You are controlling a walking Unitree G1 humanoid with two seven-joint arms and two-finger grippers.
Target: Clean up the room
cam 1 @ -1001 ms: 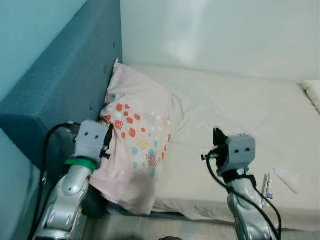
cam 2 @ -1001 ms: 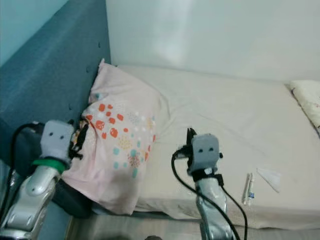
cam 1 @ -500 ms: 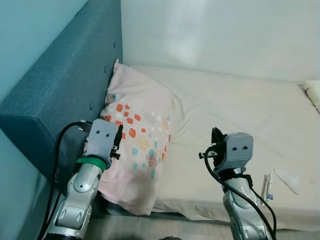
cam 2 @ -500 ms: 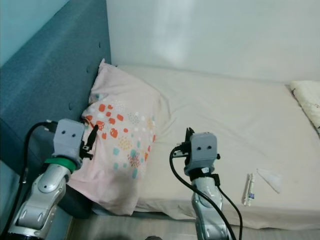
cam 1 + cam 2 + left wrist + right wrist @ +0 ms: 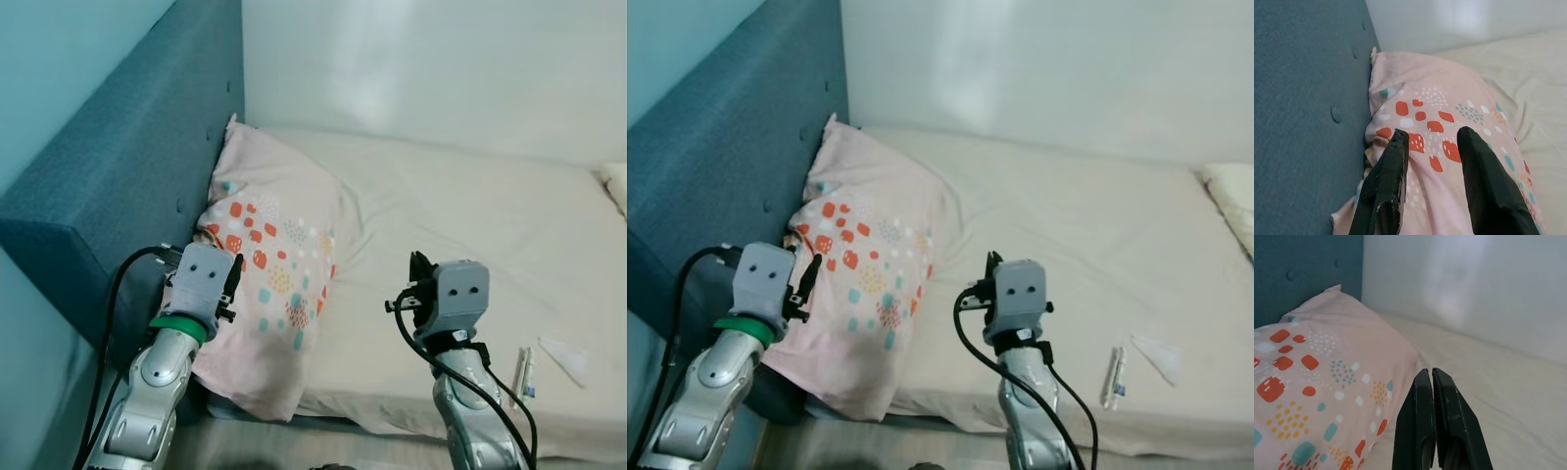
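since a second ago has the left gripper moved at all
Yes. The left gripper has swung in from the blue headboard side onto the near edge of the pink pillow, fingers open.

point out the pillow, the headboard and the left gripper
pillow (image 5: 279,264), left eye view, middle of its patterned top
headboard (image 5: 118,166), left eye view, blue padded face
left gripper (image 5: 1431,147), left wrist view, gap between its open fingers

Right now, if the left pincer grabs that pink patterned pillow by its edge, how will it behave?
The pillow would probably sag and fold: its cover is already creased and its lower corner droops off the mattress. It looks puffy, so likely light. The open left pincer may catch only loose fabric.
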